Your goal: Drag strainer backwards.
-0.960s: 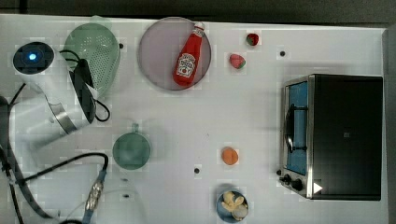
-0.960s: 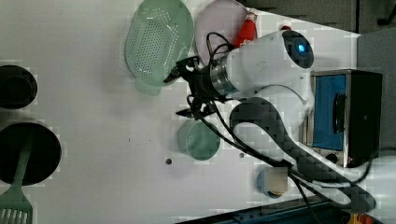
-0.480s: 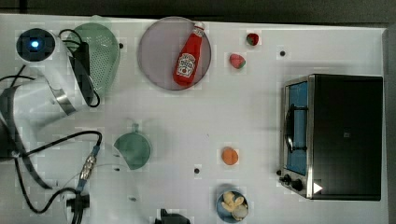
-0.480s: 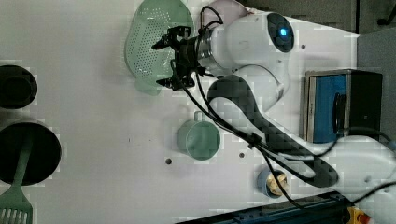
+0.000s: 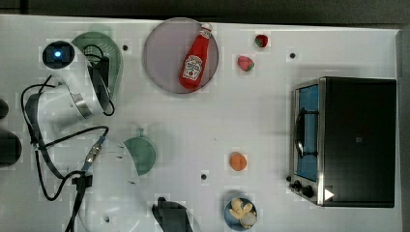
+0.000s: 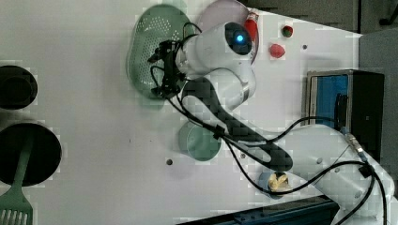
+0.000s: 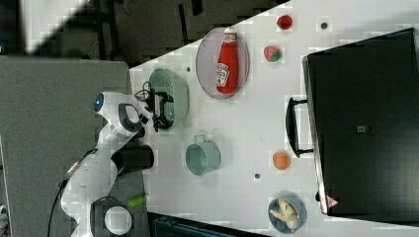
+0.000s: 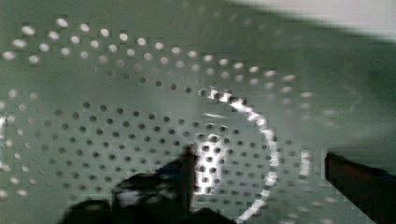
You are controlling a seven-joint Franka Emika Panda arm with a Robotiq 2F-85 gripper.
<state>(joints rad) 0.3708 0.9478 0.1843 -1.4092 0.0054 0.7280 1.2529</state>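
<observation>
- The table [image 5: 270, 125] was white, and the strainer [image 5: 112, 50] sat in its far corner at the top view's upper left, just beside the round plate [image 5: 162, 53] that carried the ketchup bottle [image 5: 194, 60].
- The arm [image 5: 63, 92] reached over that corner from the top view's bottom edge, so its wrist covered much of the strainer.
- The strainer was an oval whose long axis ran roughly up and down in the left view [image 6: 155, 37], along the table's short side.
- The gripper's fingers were down inside the basin, toward the end of the oval nearer the green cup [image 6: 199, 140], not beside the rim.
- Its fingers stood wide apart with nothing between them; in the wrist view one dark fingertip [image 8: 355, 175] and the holed floor of the strainer [image 8: 140, 93] were both close to the lens.
- Judged from this, the strainer lay straight below the gripper, so the coming move looked like a short sideways move to hook the inner wall.
- The drag itself would then need to run along the oval's long axis or across it, and I could not tell which counted as backwards.
</observation>
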